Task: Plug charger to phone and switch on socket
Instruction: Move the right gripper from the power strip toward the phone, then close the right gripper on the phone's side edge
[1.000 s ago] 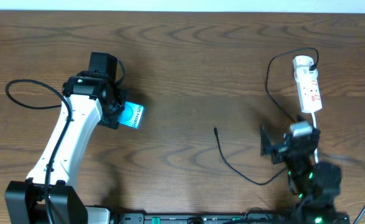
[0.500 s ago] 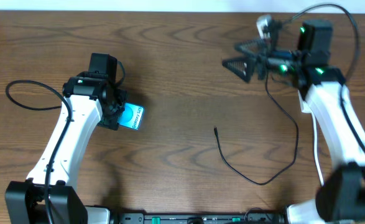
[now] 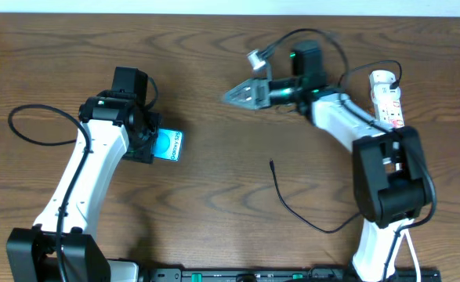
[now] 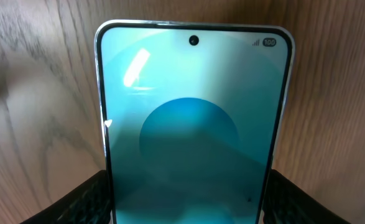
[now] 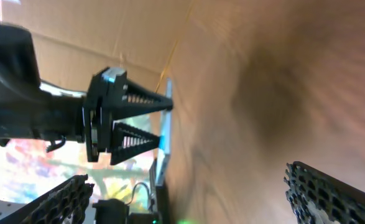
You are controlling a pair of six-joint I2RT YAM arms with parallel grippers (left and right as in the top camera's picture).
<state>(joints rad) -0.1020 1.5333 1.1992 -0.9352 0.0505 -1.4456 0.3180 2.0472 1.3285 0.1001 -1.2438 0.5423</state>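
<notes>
My left gripper [image 4: 188, 182] clamps the phone [image 4: 191, 112]; right gripper [image 3: 238, 96] gapes wide, empty. Only overhead shows the charger [image 3: 273, 174] on worktop [image 3: 206, 211].

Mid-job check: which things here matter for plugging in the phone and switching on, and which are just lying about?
Job: flat cyan-screened smartphone; thin black charger cable; white plastic power strip with red switches.
Not part of it: black wiring loop beside the left arm; brown wooden table.
</notes>
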